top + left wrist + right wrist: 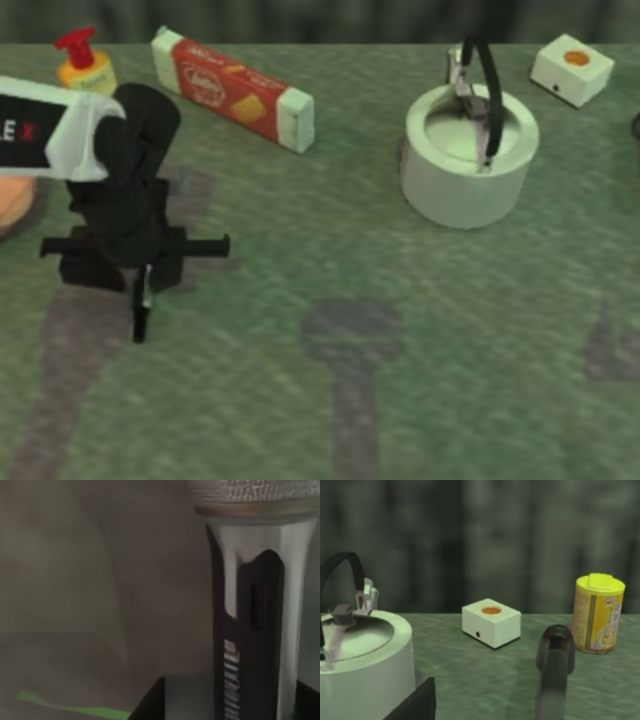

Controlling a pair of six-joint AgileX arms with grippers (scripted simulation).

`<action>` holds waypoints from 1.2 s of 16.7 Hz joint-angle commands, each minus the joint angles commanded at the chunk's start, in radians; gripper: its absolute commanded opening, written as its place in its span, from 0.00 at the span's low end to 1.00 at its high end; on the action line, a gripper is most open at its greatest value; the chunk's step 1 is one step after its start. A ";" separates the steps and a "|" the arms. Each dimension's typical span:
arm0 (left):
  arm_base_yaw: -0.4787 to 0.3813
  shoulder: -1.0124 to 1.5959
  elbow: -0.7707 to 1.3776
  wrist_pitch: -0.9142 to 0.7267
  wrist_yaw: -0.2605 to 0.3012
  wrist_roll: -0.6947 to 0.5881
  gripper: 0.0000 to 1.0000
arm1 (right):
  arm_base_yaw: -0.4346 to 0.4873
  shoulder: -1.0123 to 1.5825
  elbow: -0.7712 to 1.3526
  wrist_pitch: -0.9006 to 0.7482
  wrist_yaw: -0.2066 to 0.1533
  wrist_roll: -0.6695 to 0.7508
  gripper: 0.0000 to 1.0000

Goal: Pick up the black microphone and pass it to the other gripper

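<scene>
Filling my left wrist view, the black microphone point(250, 645) stands between my fingers, mesh head up. From above, my left gripper point(143, 285) is at the table's point(420, 380) left side, pinched on the microphone's handle, whose black end point(141, 318) pokes out below. Right arm is out of the top view. White pot point(470, 155) stands far right.

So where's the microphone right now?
In the top view the black microphone is at the table's left side, sticking out below the left hand that grips it, well below the red biscuit box. The left wrist view shows its mesh head close up.
</scene>
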 joint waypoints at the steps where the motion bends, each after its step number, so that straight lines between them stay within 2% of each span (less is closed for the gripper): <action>1: 0.000 0.000 0.000 0.000 0.000 0.000 0.00 | 0.000 0.000 0.000 0.000 0.000 0.000 1.00; 5: 0.000 0.000 0.000 0.000 0.000 0.000 0.00 | 0.000 0.000 0.000 0.000 0.000 0.000 1.00; 6: 0.006 -0.066 0.013 -0.043 -0.051 0.033 0.00 | 0.000 0.000 0.000 0.000 0.000 0.000 1.00; 10: 0.006 -0.076 0.001 0.022 -0.021 0.047 0.00 | 0.000 0.000 0.000 0.000 0.000 0.000 1.00; 14: 0.013 -0.118 -0.048 0.238 0.072 0.084 0.00 | 0.000 0.000 0.000 0.000 0.000 0.000 1.00; 20: 0.033 -0.220 -0.185 0.745 0.275 0.164 0.00 | 0.000 0.000 0.000 0.000 0.000 0.000 1.00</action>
